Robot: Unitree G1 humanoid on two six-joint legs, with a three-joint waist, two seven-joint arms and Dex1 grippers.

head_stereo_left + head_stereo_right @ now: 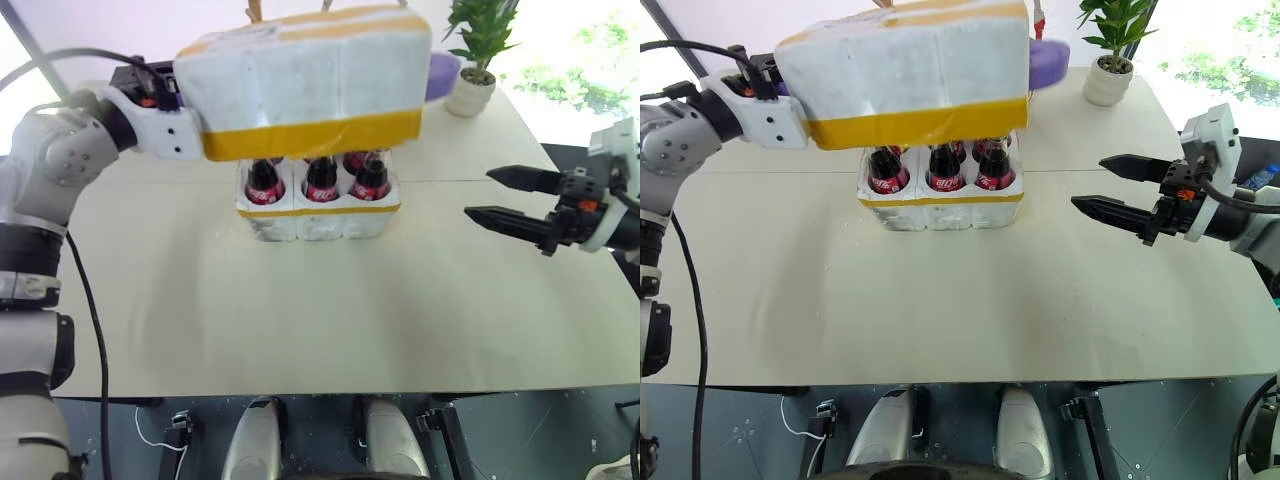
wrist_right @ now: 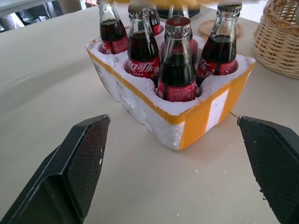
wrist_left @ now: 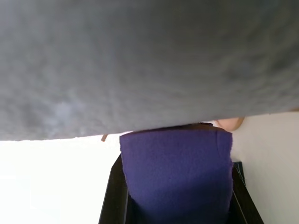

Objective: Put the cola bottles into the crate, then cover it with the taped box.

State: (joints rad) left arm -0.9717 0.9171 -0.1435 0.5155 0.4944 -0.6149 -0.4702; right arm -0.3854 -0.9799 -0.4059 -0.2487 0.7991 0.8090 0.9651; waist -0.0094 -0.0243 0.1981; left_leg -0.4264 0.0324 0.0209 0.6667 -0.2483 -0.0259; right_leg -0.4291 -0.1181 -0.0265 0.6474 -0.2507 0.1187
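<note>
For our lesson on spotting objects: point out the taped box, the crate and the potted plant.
taped box (image 1: pixel 300 85), left eye view, on its white near side above the yellow band.
crate (image 2: pixel 205 119), right wrist view, on its yellow-taped corner wall.
potted plant (image 1: pixel 1108 80), right eye view, on its white pot.

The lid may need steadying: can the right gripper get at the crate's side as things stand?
Probably yes. The right gripper is open and faces the crate across bare table; the taped box, held by the left gripper, hangs above, not between.

surface: pale table (image 1: pixel 300 320) | on it: crate (image 1: pixel 318 215), potted plant (image 1: pixel 474 70), wicker basket (image 2: pixel 280 37)
</note>
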